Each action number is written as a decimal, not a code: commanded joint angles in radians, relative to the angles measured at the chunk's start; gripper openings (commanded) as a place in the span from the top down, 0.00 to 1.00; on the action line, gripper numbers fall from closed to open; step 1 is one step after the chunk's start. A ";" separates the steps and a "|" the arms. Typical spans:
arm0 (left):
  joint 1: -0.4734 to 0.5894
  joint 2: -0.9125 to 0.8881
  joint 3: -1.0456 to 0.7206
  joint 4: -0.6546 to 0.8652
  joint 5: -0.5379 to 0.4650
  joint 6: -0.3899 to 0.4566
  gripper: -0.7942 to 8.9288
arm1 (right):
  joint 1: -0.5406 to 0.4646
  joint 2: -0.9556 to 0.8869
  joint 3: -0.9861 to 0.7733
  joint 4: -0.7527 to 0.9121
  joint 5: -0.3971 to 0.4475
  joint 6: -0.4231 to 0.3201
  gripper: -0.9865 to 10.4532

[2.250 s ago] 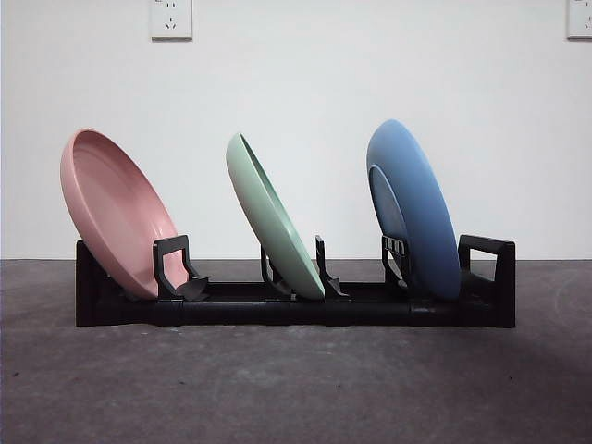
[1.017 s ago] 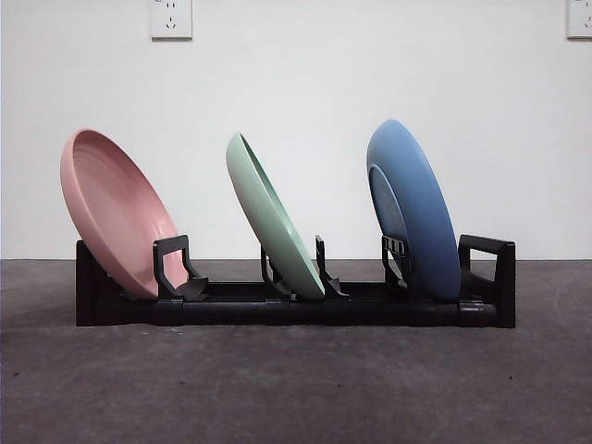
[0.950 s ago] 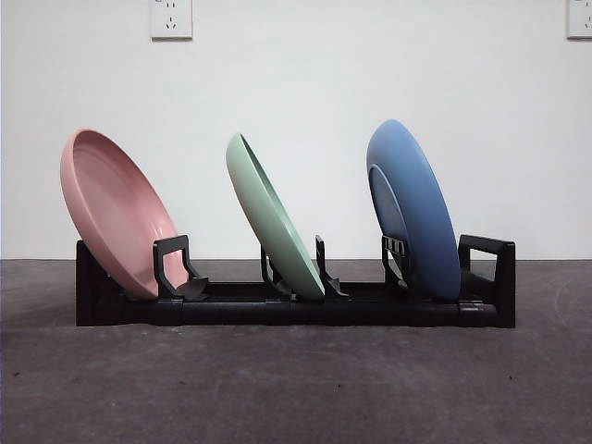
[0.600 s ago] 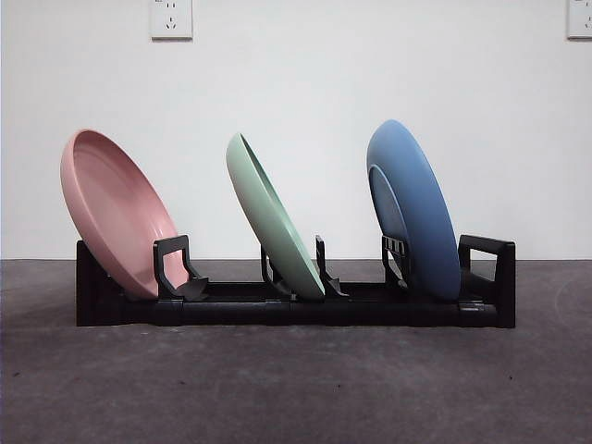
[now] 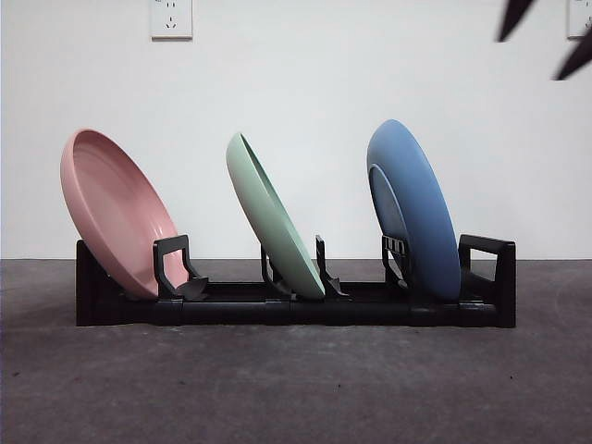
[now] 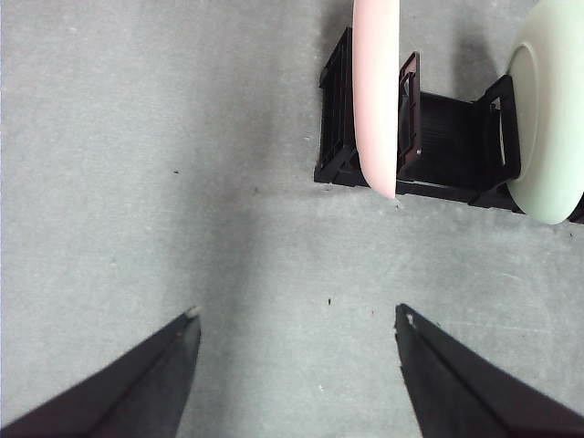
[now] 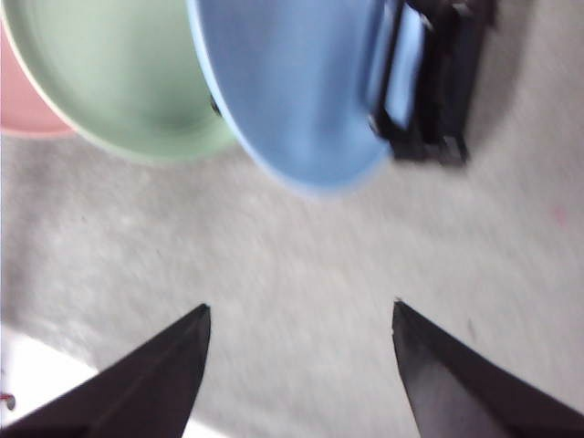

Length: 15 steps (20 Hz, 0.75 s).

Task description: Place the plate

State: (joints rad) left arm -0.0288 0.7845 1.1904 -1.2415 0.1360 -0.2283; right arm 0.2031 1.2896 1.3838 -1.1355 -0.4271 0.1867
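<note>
Three plates stand tilted in the black rack (image 5: 296,310): the pink plate (image 5: 116,213) at one end, the green plate (image 5: 273,217) in the middle slot, the blue plate (image 5: 413,208) at the other end, against a support. None is gripped. The right gripper (image 7: 299,315), jaws spread wide and empty, hangs above the rack's blue-plate end; its tips (image 5: 546,37) show high over that end in the front view. The left gripper (image 6: 297,319), also spread and empty, waits beside the rack's pink-plate end. The blue plate appears the likely target. Recommended: descend squarely over its upper rim, jaws straddling the rim, clear of the green plate, and close only once seated.
</note>
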 commanded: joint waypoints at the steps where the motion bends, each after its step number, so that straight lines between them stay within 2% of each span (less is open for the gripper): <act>1: 0.000 0.005 0.026 0.008 0.003 0.007 0.57 | 0.026 0.103 0.080 0.053 -0.034 -0.019 0.65; 9: 0.000 0.005 0.026 0.006 0.004 0.006 0.57 | 0.119 0.315 0.187 0.229 -0.044 -0.014 0.65; 13: 0.000 0.005 0.026 0.006 0.003 0.007 0.57 | 0.135 0.371 0.187 0.262 -0.036 -0.014 0.68; 15: 0.000 0.005 0.026 0.004 0.003 0.007 0.57 | 0.135 0.377 0.187 0.272 -0.031 -0.011 0.74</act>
State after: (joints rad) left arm -0.0288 0.7845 1.1904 -1.2430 0.1360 -0.2283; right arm 0.3332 1.6520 1.5478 -0.8742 -0.4595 0.1806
